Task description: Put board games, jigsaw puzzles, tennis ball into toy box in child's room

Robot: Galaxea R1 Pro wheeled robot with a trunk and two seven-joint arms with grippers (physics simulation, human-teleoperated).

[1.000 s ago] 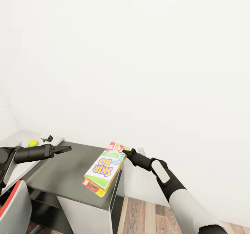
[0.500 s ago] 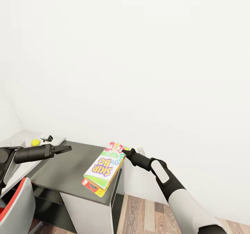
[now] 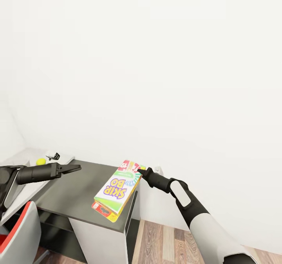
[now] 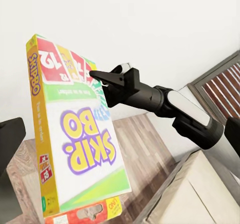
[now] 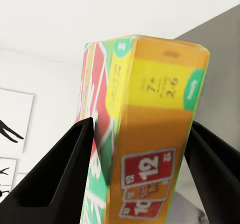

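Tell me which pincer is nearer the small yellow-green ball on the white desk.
Left. The left pincer hovers just beside the yellow-green ball; the right pincer is farther off, clamped on the colourful Skip-Bo game box.

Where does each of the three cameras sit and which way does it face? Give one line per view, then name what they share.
Head view: on the robot's head, looking forward and down at a dark-topped cabinet by a white wall; both arms show, the left tool and the right tool.
Left wrist view: on the left arm, facing the Skip-Bo board game and the right arm gripping it.
Right wrist view: on the right arm, looking along its two fingers, which clamp the box's end.
Shared: all three show the Skip-Bo board game.
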